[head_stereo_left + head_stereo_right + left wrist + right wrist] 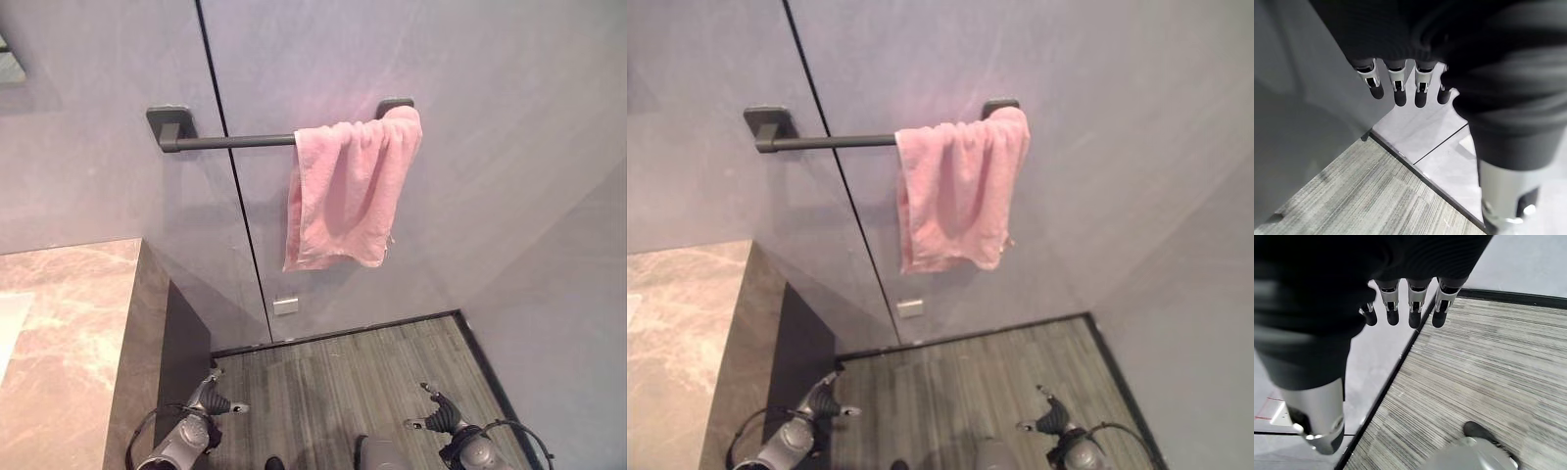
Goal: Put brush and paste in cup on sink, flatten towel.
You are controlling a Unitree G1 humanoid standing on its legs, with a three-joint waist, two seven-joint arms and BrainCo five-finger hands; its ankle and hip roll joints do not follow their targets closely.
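Upper centre of the frame: pink towel [348, 191], bunched at the right end of a dark wall rail [230, 142]. Lower left: marble counter [69, 333]. Bottom edge, over the wood-grain floor [343, 377]: left hand [217, 399] and right hand [439, 415], fingers relaxed, holding nothing.

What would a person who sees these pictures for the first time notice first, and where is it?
The pink towel stands out first: it hangs bunched at the right end of the dark rail on the grey wall, not spread flat. Below, the left hand and right hand hang open and empty over the wooden floor. A marble counter is at the left.
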